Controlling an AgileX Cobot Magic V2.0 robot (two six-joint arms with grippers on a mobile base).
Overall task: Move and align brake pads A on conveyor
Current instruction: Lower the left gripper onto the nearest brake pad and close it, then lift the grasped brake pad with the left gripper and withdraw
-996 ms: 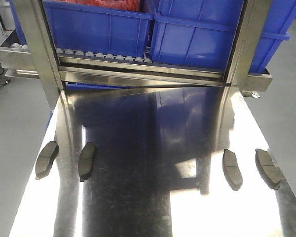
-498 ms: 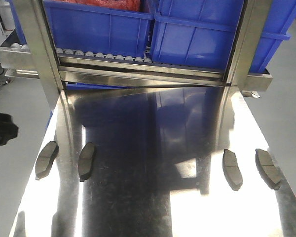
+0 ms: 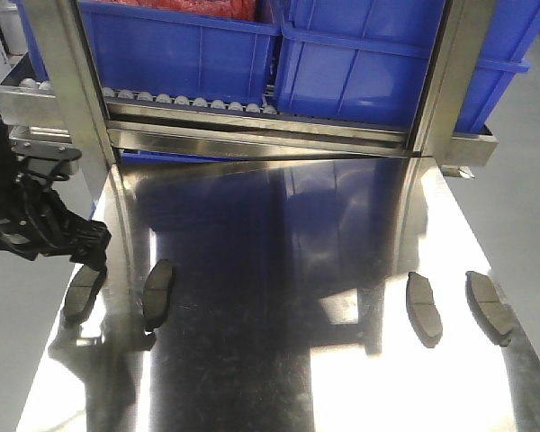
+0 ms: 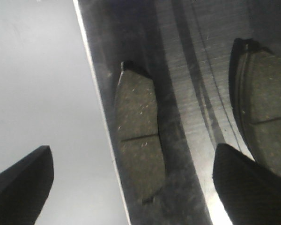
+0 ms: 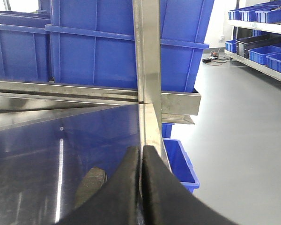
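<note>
Steel, shiny tabletop (image 3: pixel 279 378) carries all four flat, slightly curved, dark grey-brown brake pads. They sit in two pairs, well apart: far-left pad (image 3: pixel 83 293) and second pad (image 3: pixel 157 290) on the left side, third pad (image 3: pixel 423 306) and far-right pad (image 3: pixel 488 304) on the right side. All lie flat, long axis roughly front to back, each a bit skewed. Far-left pad is just beside the tabletop's left edge; far-right pad is near the right edge.

Left claw (image 4: pixel 133 152), black, is wide open and straddles the far-left pad. Its left finger (image 4: pixel 23 185) hangs over the grey floor (image 4: pixel 33 70) off the tabletop edge. Its right finger (image 4: pixel 246 187) hangs over bare steel between the far-left pad and the second pad. Neither finger touches the pad in the wrist view; height above it I cannot tell. The thin groove across the pad's middle is visible. In the front view the black left arm (image 3: pixel 27 216) is at the left, its claw end over the far end of the far-left pad, with shadow on the pad.

Right claw (image 5: pixel 141 157) is closed, black fingers pressed together. It points toward an upright steel post (image 5: pixel 147 70) at the tabletop's far edge. Blue plastic bins (image 3: pixel 360 54) stand on a roller rack (image 3: pixel 189 103) behind the tabletop. A grey shape left of the right claw may be a pad; cannot tell.
</note>
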